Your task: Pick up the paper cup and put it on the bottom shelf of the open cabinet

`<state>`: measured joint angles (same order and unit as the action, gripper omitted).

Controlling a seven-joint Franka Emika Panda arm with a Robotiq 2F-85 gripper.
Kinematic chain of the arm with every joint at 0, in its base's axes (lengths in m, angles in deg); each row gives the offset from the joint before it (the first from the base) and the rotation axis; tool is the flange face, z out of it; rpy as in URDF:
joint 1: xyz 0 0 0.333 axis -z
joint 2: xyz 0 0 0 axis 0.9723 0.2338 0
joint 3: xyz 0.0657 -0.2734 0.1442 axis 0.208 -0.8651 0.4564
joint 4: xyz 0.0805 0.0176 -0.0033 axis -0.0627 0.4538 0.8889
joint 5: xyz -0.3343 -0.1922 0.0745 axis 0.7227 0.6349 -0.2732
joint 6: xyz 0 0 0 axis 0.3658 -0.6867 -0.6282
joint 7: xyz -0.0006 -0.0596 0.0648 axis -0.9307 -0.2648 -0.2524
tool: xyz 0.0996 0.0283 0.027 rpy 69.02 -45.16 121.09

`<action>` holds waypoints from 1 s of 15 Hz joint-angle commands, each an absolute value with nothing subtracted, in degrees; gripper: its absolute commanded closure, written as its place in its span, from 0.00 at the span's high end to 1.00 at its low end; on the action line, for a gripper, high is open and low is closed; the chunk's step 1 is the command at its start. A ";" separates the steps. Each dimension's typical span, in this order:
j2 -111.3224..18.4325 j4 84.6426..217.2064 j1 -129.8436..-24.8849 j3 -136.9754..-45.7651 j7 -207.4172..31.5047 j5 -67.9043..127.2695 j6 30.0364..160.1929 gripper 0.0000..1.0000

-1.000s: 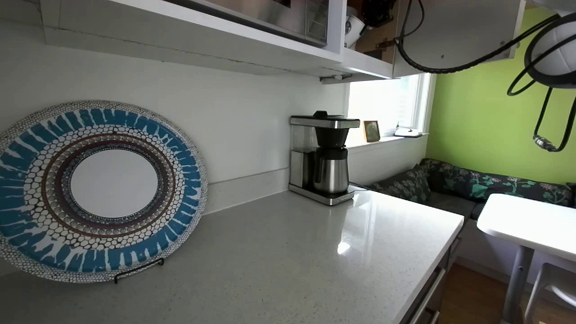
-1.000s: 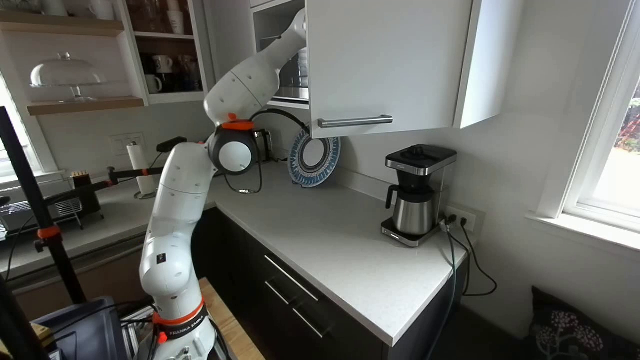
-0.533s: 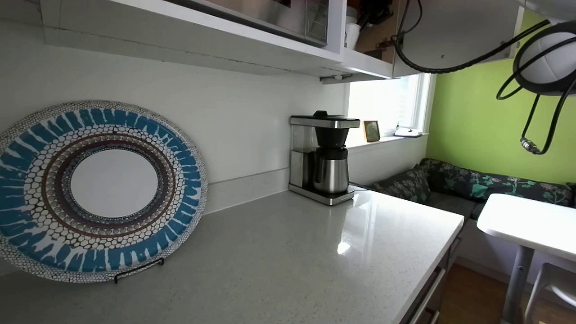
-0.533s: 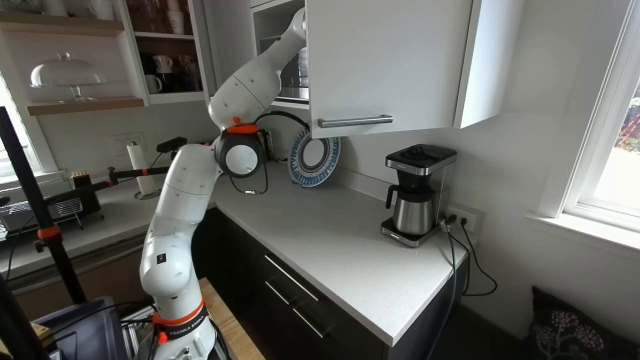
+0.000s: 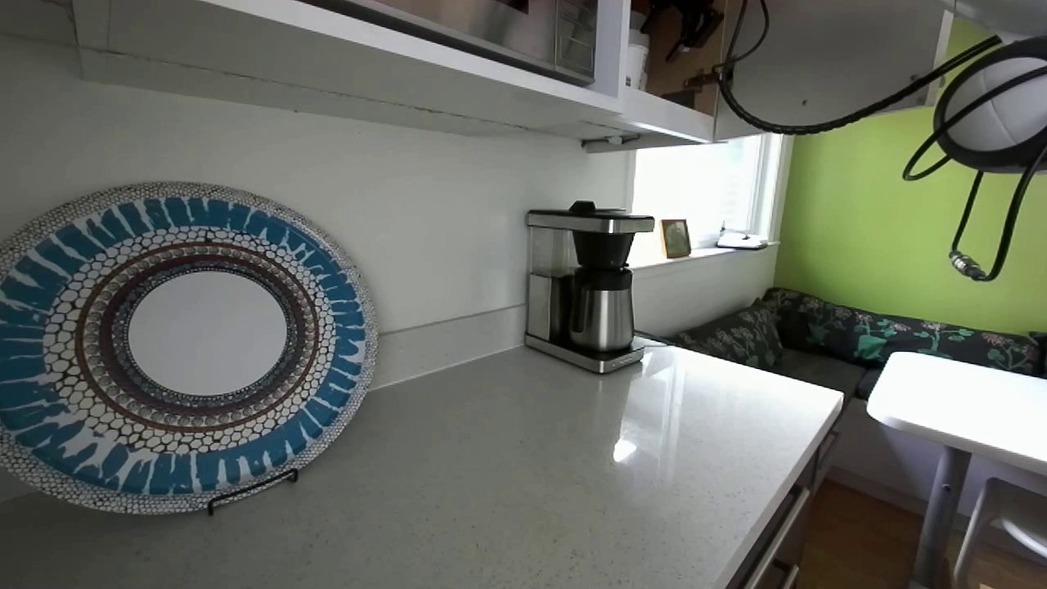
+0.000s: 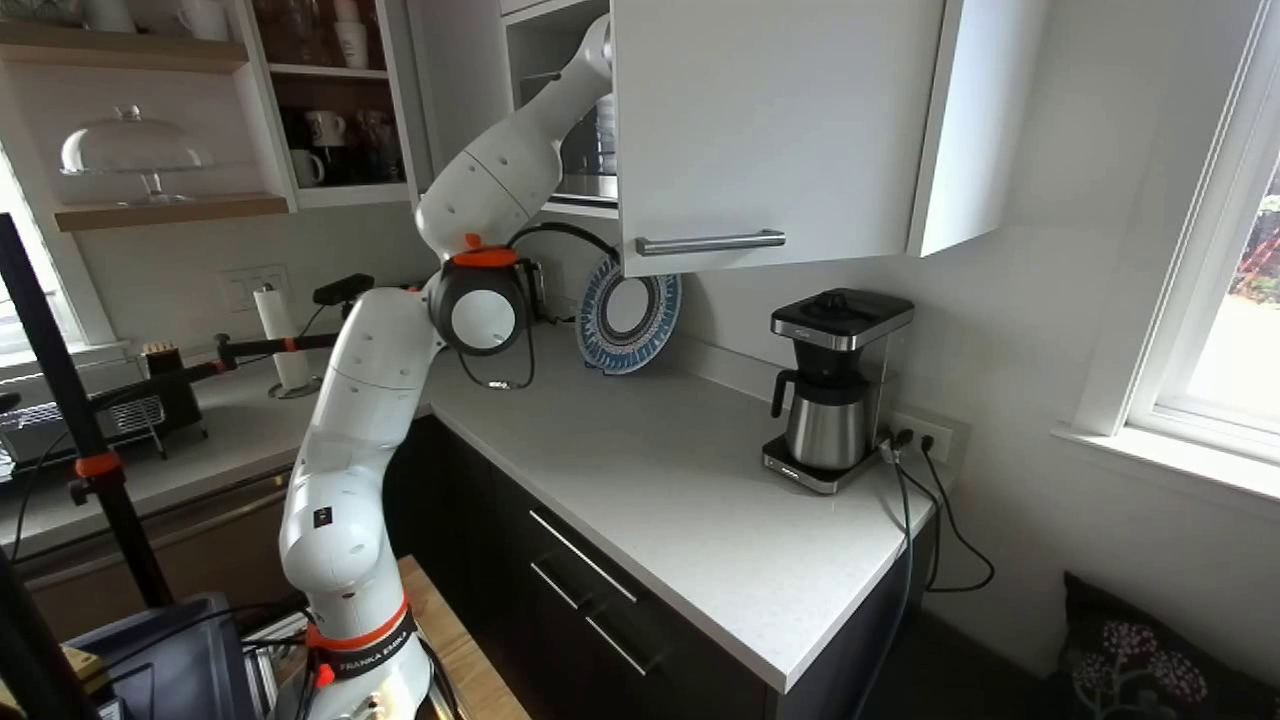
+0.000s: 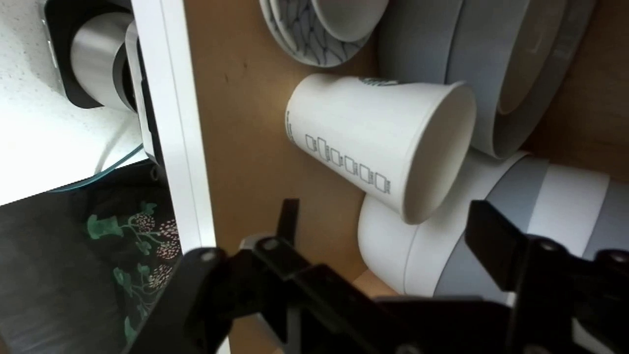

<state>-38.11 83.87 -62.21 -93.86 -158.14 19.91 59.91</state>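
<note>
On the bottom shelf [image 7: 255,167] of the open cabinet [image 5: 671,112], one paper cup [image 7: 363,132] is stood upright — just beyond the gripper [image 7: 385,223], whose two fingers are spread pretty wide. The cup's kinda crowded by bowls [image 7: 484,54] — too overlapped to be counted. On the counter [image 5: 491,458], one coffee maker [image 6: 835,390] and one patterned disc [image 5: 188,343] can be seen in both exterior views.

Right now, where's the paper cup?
In the wrist view, the paper cup sits on the brown bottom shelf, just right of picture centre, between patterned bowls above and the open fingers below.
</note>
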 commanded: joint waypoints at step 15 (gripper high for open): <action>-51.05 83.62 -67.53 -92.93 -126.48 26.08 37.07 1.00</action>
<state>-49.33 83.62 -64.46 -92.06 -128.69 22.30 39.46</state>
